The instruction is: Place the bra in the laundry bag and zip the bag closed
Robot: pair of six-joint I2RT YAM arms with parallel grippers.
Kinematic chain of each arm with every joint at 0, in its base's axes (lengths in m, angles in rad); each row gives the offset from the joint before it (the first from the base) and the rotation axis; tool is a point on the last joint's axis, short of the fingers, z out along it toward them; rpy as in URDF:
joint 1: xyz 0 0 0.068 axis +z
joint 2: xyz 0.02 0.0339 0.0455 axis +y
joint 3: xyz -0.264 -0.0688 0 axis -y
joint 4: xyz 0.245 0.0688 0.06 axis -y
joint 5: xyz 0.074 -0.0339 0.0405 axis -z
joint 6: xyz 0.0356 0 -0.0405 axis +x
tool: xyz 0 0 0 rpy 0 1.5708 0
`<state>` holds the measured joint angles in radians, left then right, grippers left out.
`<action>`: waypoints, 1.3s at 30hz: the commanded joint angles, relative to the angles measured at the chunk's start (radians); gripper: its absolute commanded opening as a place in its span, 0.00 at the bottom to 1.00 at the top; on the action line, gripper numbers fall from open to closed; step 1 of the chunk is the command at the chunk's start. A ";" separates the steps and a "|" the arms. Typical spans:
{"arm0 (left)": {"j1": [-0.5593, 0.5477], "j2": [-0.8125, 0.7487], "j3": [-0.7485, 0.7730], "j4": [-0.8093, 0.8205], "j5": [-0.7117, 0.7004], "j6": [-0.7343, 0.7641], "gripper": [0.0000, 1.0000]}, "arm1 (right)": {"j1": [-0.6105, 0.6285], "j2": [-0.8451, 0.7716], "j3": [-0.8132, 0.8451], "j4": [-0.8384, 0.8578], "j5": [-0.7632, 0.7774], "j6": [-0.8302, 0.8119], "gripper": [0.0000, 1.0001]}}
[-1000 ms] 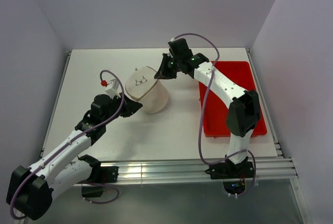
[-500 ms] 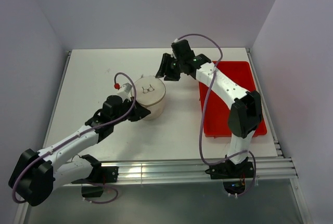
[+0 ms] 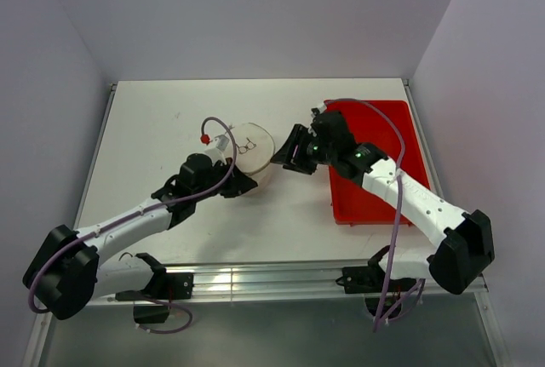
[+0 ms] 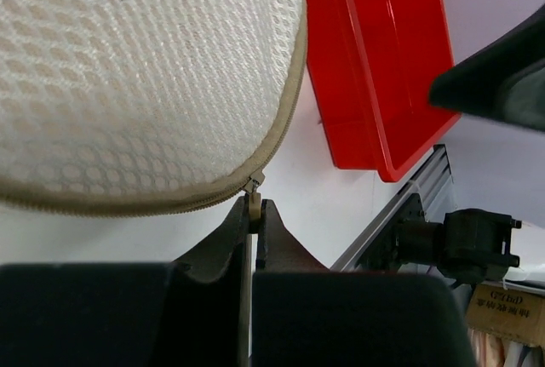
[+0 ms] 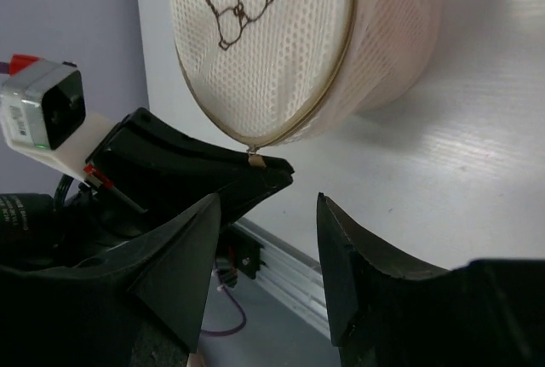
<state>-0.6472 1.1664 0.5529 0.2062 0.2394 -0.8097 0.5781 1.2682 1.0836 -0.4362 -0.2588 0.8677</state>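
**Left wrist view: hand clamped on the zip pull, other hand half open**

Seen up close, the left hand (image 4: pixel 254 214) is pressed together on the zip pull (image 4: pixel 254 203) of the laundry bag (image 4: pixel 145 86), with only the small tab between its fingers. The zip line looks shut along the seam up to that tab. The right hand (image 5: pixel 268 256) is half open and holds nothing. Its fingers (image 5: pixel 183 273) stand apart from the pouch, and the bench (image 5: pixel 477 171) shows between them.

From the top camera, the laundry bag (image 3: pixel 249 147) sits on the bench (image 3: pixel 145 129), printed face up. The left hand (image 3: pixel 245 185) is at its near edge, the right hand (image 3: pixel 285 152) just beside its right side, and the red tray (image 3: pixel 383 124) to the right. The bra cannot be made out in any view.

Half a second ago the right arm reached in from the far side, with its hand at the pouch's far right rim. It has since swung nearer, and its forearm now crosses the tray. The left hand has pushed further right, and the pouch has shifted slightly with it. A full second ago the pouch was tipped up on its side.

Only the wrist cameras show the pull being gripped. The right wrist view also shows the left hand (image 5: pixel 213 171) from the front, tab (image 5: pixel 255 159) in its tip. The top view hides this contact.
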 commanded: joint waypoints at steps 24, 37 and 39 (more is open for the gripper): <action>-0.106 0.018 0.033 0.062 0.000 -0.017 0.00 | 0.146 0.074 -0.271 0.430 0.159 0.407 0.42; -0.052 -0.123 -0.042 -0.125 -0.135 -0.014 0.00 | 0.123 0.069 -0.217 0.326 0.205 0.286 0.01; 0.013 -0.160 -0.054 -0.160 -0.112 -0.006 0.00 | 0.100 0.074 -0.191 0.292 0.199 0.237 0.02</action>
<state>-0.7033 1.0664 0.5171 0.1062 0.1604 -0.8257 0.7128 1.3468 0.8330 -0.0929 -0.1013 1.1942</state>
